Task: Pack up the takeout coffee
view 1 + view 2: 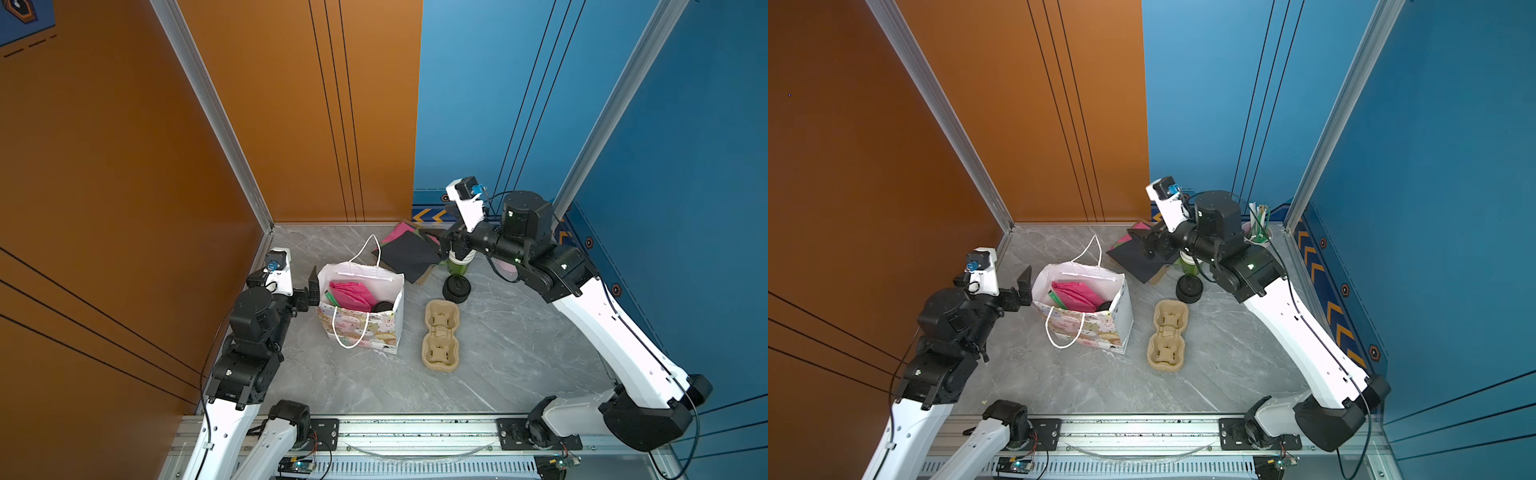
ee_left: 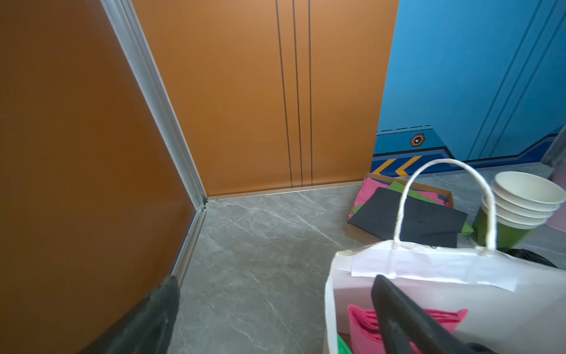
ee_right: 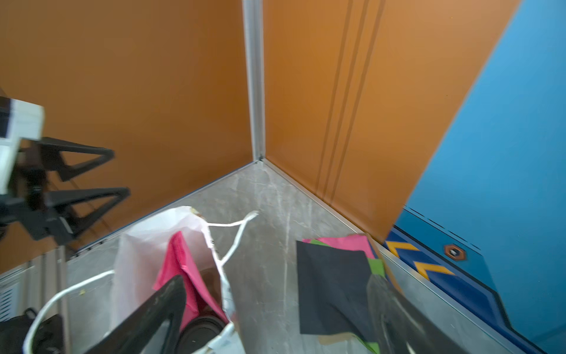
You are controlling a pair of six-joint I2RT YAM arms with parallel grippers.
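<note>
- The coffee [image 1: 382,306] stands inside the bag [image 1: 378,330], at the right end of the bag's mouth in both top views. Only its black dome lid shows; the paper wall is hidden below the bag's rim.
- In the same bag, pink napkins [image 1: 351,293] lie just to its left.
- As I judge it, a small paper cup is light, and its wall dents under a hard squeeze. The lid is slick plastic, only pressed on, and may pop off if pulled. Whether there is liquid inside cannot be told, so it is best kept upright.
- The best hold would be across the wall just under the lid, with gentle pressure. In the bag only the lid can be reached from above, which is a poor place to grip.
- The packing looks done: the cup sits in the bag and nothing grips it.
- The right claw [image 3: 275,279] is spread wide and empty. In the top views it hangs right of centre, over the black napkins [image 1: 409,255], up and right of the bag.
- The left claw [image 2: 275,283] is also spread wide and empty, just beside the bag's left edge. Whether a finger touches the paper I cannot tell.
- Right of the bag on the tabletop [image 1: 519,332] lies the carrier [image 1: 441,334], with the lids [image 1: 456,287] and then the cups [image 1: 459,266] above it in the frame.
</note>
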